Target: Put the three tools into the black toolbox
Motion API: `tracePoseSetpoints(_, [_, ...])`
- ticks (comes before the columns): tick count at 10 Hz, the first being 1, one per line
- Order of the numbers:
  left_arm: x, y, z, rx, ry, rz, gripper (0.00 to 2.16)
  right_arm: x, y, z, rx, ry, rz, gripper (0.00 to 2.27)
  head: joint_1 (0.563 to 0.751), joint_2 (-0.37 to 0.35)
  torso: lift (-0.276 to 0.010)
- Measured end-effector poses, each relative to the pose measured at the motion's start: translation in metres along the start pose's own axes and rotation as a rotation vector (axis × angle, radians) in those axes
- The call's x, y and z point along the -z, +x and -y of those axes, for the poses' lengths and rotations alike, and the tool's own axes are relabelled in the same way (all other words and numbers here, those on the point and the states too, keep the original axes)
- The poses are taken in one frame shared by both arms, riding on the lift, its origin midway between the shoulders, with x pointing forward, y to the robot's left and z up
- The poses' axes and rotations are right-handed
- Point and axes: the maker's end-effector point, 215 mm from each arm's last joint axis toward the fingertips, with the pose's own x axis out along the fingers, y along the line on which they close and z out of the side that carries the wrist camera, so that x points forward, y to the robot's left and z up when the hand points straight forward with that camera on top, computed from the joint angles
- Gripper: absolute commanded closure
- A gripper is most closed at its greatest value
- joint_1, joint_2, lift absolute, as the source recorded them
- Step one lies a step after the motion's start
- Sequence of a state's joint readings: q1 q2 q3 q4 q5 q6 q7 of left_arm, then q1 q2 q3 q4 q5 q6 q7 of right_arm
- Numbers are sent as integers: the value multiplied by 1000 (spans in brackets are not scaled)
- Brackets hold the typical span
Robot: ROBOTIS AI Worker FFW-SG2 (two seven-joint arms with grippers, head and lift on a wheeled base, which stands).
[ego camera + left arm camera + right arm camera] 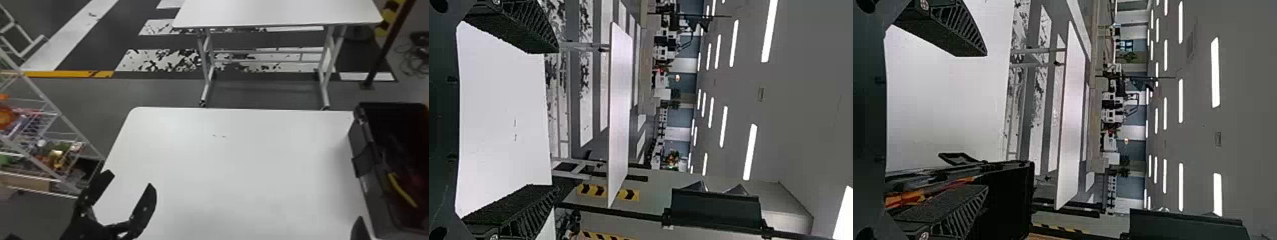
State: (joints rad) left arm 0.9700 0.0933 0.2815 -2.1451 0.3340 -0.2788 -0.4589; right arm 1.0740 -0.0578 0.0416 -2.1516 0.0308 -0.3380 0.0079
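The white bench (pixel 223 175) had a rounded far corner and two small dark marks on its pale surface. On its right side stood the open black toolbox (pixel 364 159), with a yellow-handled tool (pixel 402 190) inside and something red beside it, too dim to identify. The left gripper (pixel 129 180) was above the bench's left side, its jaws spread and empty. The right gripper (pixel 360 230) was near the toolbox, its jaws parted with nothing between them. Beyond stood another white table (pixel 277 12) on a dark floor (pixel 153 92) with scuffed white stripes; a wire shelf (pixel 65 118) held colourful goods at left.
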Motion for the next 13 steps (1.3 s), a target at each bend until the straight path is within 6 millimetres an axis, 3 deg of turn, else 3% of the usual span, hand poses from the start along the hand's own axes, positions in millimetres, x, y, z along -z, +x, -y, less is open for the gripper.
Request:
tracePoseSetpoints(3, [-1,-16,13,-31,-9,34,29,9,-18,11,35,36,-26,39,695,164,-51])
tracePoseSetpoints(5, [3,-22,10,-61,-8,22,29,10,-26,18,46,43,-43,36,695,151,-51])
tracePoseSetpoints(9, [9,-25,14,-44,-5,15,29,13,-26,23,45,54,-44,36,695,129,-51])
tracePoseSetpoints(13, [18,-24,18,-38,-8,-6,29,24,-21,16,16,53,-71,36,695,135,-51])
